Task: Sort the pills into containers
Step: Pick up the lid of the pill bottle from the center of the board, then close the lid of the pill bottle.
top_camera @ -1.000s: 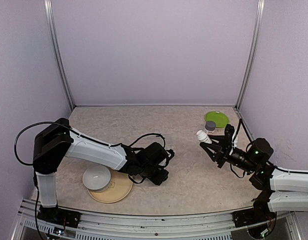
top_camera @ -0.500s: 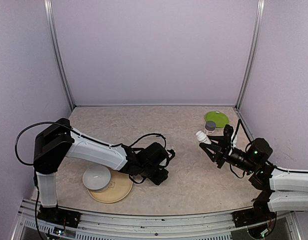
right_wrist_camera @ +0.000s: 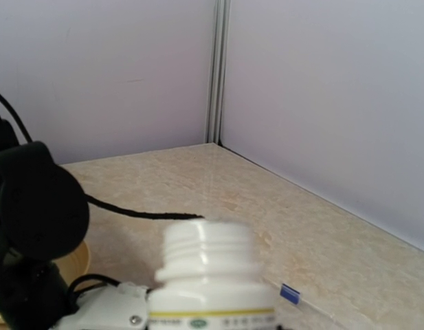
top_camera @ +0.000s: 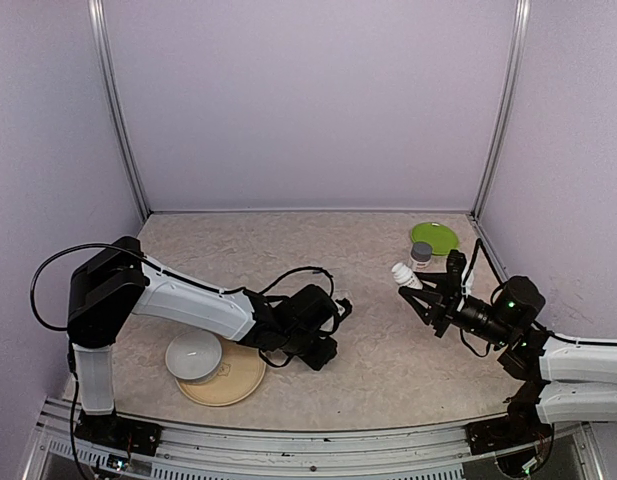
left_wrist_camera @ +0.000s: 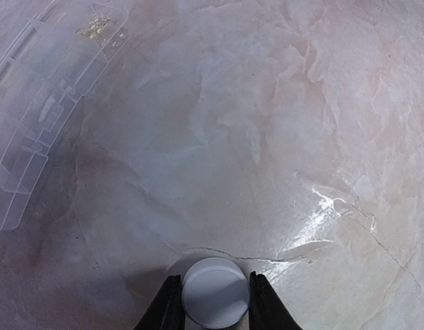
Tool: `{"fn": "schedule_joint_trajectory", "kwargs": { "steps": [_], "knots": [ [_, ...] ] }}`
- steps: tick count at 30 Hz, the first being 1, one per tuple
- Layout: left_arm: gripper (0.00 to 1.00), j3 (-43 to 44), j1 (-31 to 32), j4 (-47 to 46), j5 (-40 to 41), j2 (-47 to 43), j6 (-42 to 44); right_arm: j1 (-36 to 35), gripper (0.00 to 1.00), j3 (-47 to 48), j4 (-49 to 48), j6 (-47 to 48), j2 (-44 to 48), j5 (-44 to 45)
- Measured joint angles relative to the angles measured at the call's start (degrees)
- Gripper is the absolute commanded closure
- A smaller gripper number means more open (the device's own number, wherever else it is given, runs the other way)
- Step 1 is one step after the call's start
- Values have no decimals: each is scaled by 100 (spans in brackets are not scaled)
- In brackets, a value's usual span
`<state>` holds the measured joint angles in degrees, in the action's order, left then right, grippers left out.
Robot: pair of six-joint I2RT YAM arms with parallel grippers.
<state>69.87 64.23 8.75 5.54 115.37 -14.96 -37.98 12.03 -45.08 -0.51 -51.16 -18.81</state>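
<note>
Here, a marbled beige tabletop [top_camera: 288, 250] is shown, enclosed by pale walls. At the near left a tan plate [top_camera: 238, 385] is seen, with a white bowl [top_camera: 195, 355] set on it. At the far right a green plate [top_camera: 434, 238] is laid, with a grey-capped bottle [top_camera: 421, 253] just beside it. The clear pill box [left_wrist_camera: 33, 103], whose compartments are the task's containers, is laid flat on the tabletop at the far left of the left wrist view. A yellowish patch in one far compartment is too blurred to be identified. An uncapped white bottle [right_wrist_camera: 208, 275] is held clamped in the right gripper [top_camera: 416, 285] at the right of the scene. A round white cap [left_wrist_camera: 215, 299] is clasped between the fingers of the left gripper [left_wrist_camera: 215, 278], close to the tabletop near the centre.
</note>
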Motion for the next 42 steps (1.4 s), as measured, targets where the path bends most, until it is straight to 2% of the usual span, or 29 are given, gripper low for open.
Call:
{"fn": "schedule_joint_trajectory", "kwargs": {
  "steps": [11, 24, 31, 42],
  "knots": [
    [76, -55, -31, -107, -293, -122, 2, 0, 100, 0, 42, 0, -55, -44],
    [75, -201, -372, -573, -1541, -1768, -17, -2, 100, 26, 46, -35, -168, -710],
    [75, -223, -553, -911, -2221, -2142, -219, -83, 100, 177, 94, -61, -264, -1099],
    [75, -245, -619, -1663, -3032, -2229, -809, -332, 100, 341, 160, -59, -339, -1150]
  ]
}}
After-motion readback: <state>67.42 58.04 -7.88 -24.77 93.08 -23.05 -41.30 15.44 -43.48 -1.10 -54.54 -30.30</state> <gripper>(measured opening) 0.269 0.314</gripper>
